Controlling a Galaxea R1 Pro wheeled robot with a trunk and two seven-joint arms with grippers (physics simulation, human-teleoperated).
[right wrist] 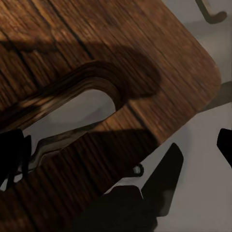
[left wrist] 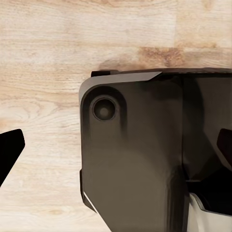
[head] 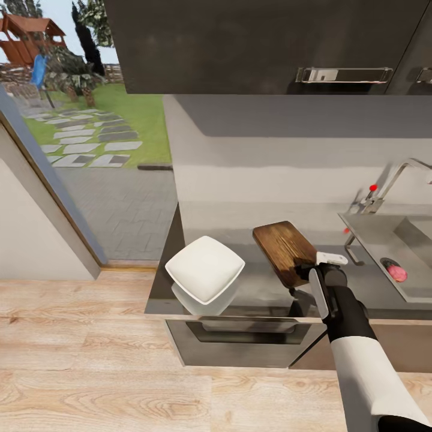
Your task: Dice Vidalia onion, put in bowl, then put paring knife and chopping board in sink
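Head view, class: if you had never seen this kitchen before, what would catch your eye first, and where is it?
The glossy white bowl stands out at the countertop's left end. Beside it lies the dark wooden chopping board, with the right gripper at its near corner. The pinkish Vidalia onion sits in the sink at far right.
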